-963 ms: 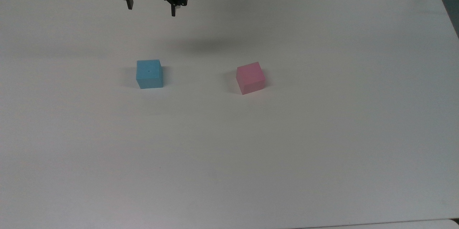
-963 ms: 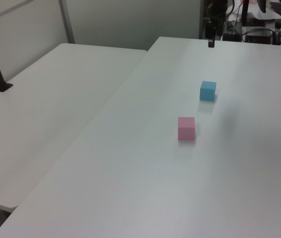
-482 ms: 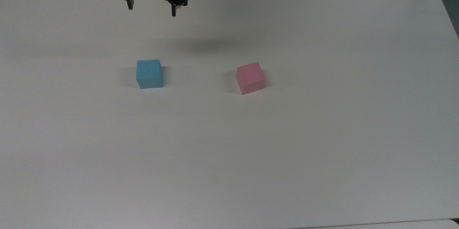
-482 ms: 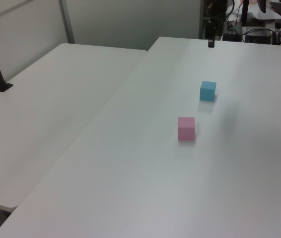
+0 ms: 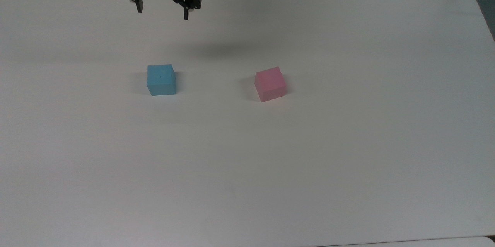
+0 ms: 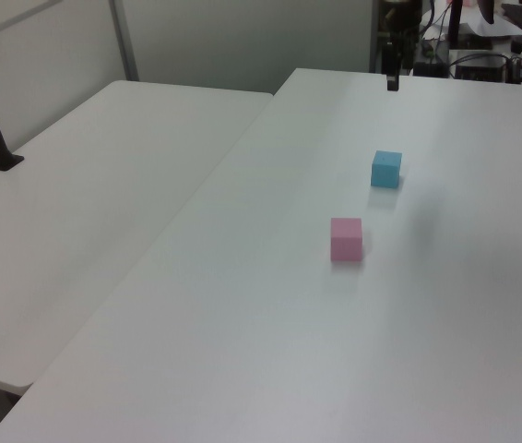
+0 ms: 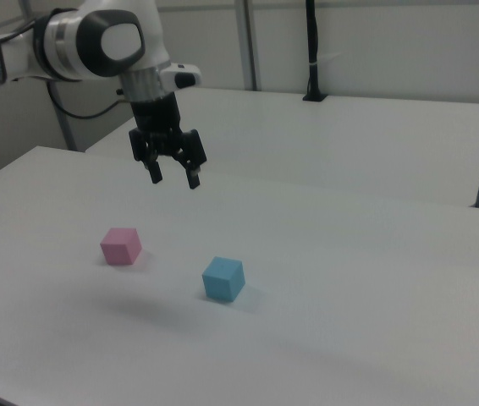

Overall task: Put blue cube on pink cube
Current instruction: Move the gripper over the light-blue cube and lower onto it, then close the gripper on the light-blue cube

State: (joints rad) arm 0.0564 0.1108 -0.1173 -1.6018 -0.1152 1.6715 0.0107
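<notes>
Blue cube [image 5: 161, 79], pink cube [image 5: 270, 83] well apart.

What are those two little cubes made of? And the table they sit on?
The blue cube and pink cube look like matte foam or soft plastic: flat even colour, no shine, slightly soft edges. It could also be painted wood. The table looks like a smooth white laminate or plastic top with only a faint sheen.

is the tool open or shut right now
Open. The tool hangs above the table with its two fingers spread apart and nothing between them, clear of the blue cube.
</notes>
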